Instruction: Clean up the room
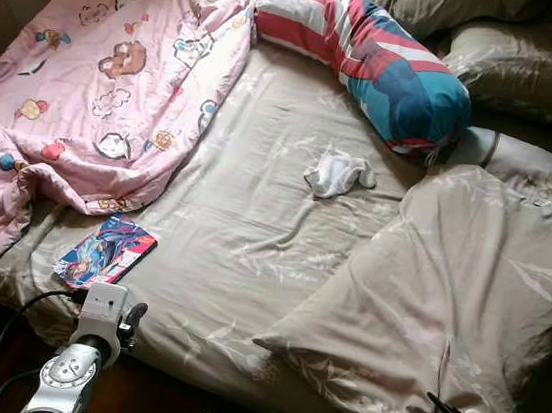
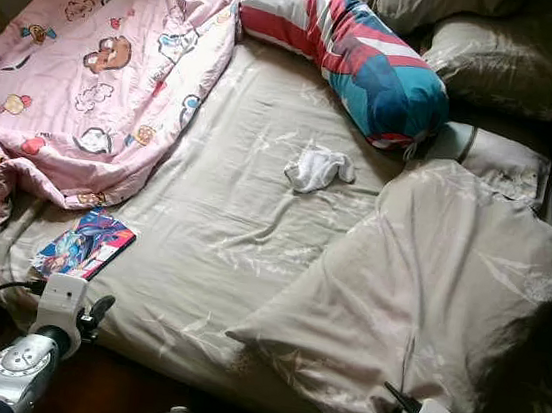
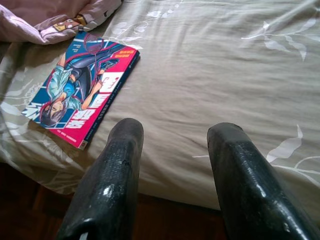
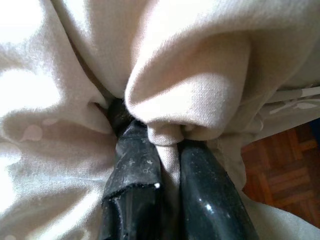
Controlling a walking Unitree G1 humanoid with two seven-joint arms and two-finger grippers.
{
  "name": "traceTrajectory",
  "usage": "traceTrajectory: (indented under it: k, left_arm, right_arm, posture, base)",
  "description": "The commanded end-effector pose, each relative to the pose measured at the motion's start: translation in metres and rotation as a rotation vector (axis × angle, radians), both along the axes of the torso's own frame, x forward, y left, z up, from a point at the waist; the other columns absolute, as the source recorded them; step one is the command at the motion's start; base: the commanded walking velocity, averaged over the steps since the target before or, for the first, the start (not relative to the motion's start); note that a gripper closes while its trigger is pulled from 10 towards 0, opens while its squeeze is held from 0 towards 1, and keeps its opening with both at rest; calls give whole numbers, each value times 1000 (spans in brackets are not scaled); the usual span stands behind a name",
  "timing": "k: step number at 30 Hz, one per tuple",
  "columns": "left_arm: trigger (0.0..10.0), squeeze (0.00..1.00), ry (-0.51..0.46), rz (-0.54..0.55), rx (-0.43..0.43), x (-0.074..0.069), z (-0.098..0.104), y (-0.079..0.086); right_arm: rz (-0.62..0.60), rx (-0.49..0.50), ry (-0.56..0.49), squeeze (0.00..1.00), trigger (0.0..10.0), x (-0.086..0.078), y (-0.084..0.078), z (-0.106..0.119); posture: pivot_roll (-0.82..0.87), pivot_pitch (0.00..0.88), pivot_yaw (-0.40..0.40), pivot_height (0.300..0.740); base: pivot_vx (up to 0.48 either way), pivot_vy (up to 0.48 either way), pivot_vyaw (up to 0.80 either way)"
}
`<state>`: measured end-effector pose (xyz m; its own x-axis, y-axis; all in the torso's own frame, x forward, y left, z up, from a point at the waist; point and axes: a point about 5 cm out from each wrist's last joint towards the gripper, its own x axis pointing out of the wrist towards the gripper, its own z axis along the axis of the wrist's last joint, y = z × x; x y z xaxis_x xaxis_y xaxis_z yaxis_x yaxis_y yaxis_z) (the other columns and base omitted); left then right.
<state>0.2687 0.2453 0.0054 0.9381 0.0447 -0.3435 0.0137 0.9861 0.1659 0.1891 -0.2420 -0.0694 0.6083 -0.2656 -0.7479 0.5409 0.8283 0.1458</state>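
- Where the beige duvet with a pale leaf print (image 1: 446, 298) lies bunched over the robot's-right half of the bed, long axis running from the near edge up toward the pillows, one corner pointing left toward the middle of the sheet.
- Clamped on a fold of that duvet at its near edge: right gripper (image 4: 167, 165), black fingers (image 4: 132, 170) pressed together with only a thin pinch of cloth between them; patch of wooden parquet floor (image 4: 280, 165) past the cloth in the right wrist view.
- Hovering just off the near-left edge of the bed, above the beige leaf-printed bedsheet (image 1: 255, 214): left gripper (image 3: 172, 150), fingers spread wide apart, holding nothing, touching nothing.
- Just beside that gripper, flat on the sheet near the edge: thin comic book with a blue and pink illustrated cover (image 1: 106, 251), long axis angled from the near-left corner up toward the right, far end tucked close to the quilt's hem.
- Spread rumpled over the far-left part of the bed: pink quilt with cartoon animal prints (image 1: 98, 94), one edge hanging off the left side.
- At the far middle, lying aslant: long bolster pillow in red-and-white stripes and blue (image 1: 374, 62), rounded blue end pointing toward the right.
- Near the centre of the sheet, below the bolster and apart from it: small crumpled white cloth (image 1: 339, 172).
- Along the headboard side at far right: beige pillows (image 1: 519, 70), partly in shade.
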Motion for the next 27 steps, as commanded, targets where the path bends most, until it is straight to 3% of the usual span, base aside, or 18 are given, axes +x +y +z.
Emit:
traceTrajectory:
  k: [1, 4, 5, 8, 9, 13, 16, 18, 19, 21, 25, 27]
  left_arm:
    - [10000, 0, 23, 5, 14, -5, -4, 3]
    - [10000, 0, 15, 6, 9, -2, -3, -2]
    - [10000, 0, 13, 5, 7, -1, -3, -4]
    - [10000, 0, 12, 5, 1, 0, -3, -7]
    - [10000, 0, 10, 6, -3, 1, -3, -9]
    - [10000, 0, 5, 9, -11, 3, -2, -12]
    - [10000, 0, 5, 9, -11, 3, -2, -13]
    - [10000, 0, 4, 13, -18, 4, -3, -15]
    - [10000, 0, 4, 13, -18, 4, -3, -15]
    - [10000, 0, 4, 12, -22, 4, -3, -17]
    - [10000, 0, 3, 11, -23, 5, -3, -18]
    - [10000, 0, 1, 8, -24, 5, -2, -18]
  right_arm:
    - [7, 15, 27, 0, 0, -4, 7, -4]
    - [-31, -67, -8, 0, 0, 9, -13, 9]
    - [-44, -124, -28, 0, 10000, 15, -24, 17]
    - [-48, -234, -73, 0, 10000, 26, -45, 33]
    - [-56, -316, -105, 0, 10000, 31, -59, 45]
    - [-147, -481, -196, 0, 10000, 39, -98, 80]
    - [-170, -552, -225, 0, 10000, 40, -111, 94]
    - [-282, -721, -302, 0, 10000, 35, -148, 134]
    - [-282, -721, -302, 0, 10000, 35, -148, 134]
    - [-337, -819, -321, 0, 10000, 27, -167, 155]
    - [-380, -900, -318, 0, 10000, 18, -181, 171]
    - [-429, -935, -278, 0, 10000, 4, -192, 175]
  posture:
    - [-2, 212, 130, 740]
    - [-25, 184, 121, 740]
    - [-37, 172, 115, 740]
    - [-50, 161, 109, 740]
    - [-58, 156, 103, 740]
    - [-77, 153, 98, 740]
    - [-89, 157, 97, 740]
    - [-111, 165, 95, 740]
    - [-111, 165, 95, 740]
    - [-122, 170, 94, 740]
    - [-126, 173, 95, 740]
    - [-132, 178, 93, 740]
  base:
    - [0, 0, 0]
    - [0, 0, 0]
    - [0, 0, 0]
    - [0, 0, 0]
    - [0, 0, 0]
    - [0, 0, 0]
    - [0, 0, 0]
    - [0, 0, 0]
    - [0, 0, 0]
    - [0, 0, 0]
    - [0, 0, 0]
    - [0, 0, 0]
